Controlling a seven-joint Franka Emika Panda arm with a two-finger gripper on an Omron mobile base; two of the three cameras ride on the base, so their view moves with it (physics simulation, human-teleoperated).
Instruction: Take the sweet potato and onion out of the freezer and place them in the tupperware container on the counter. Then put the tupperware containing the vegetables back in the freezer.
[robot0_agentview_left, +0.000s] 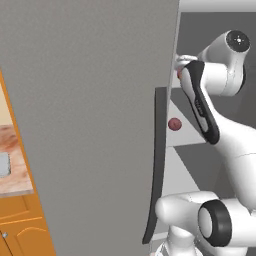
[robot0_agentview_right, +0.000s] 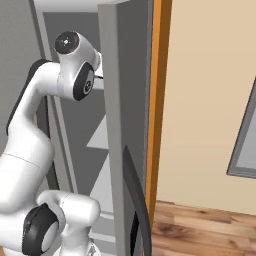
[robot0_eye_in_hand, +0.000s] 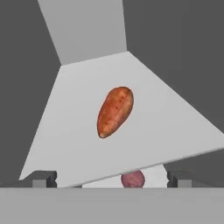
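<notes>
Above sweet potato: open shelf space all round.
Left flank: freezer door stands open, walling that side.

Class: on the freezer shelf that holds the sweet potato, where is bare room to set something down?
The freezer shelf is bare all around the sweet potato, widest toward its right edge. Crowded only at the middle. The onion lies on a lower shelf.

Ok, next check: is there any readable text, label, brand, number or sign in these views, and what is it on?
None: no text, label or number on the freezer, its shelves, the sweet potato, the onion, the tupperware container or the counter.
</notes>
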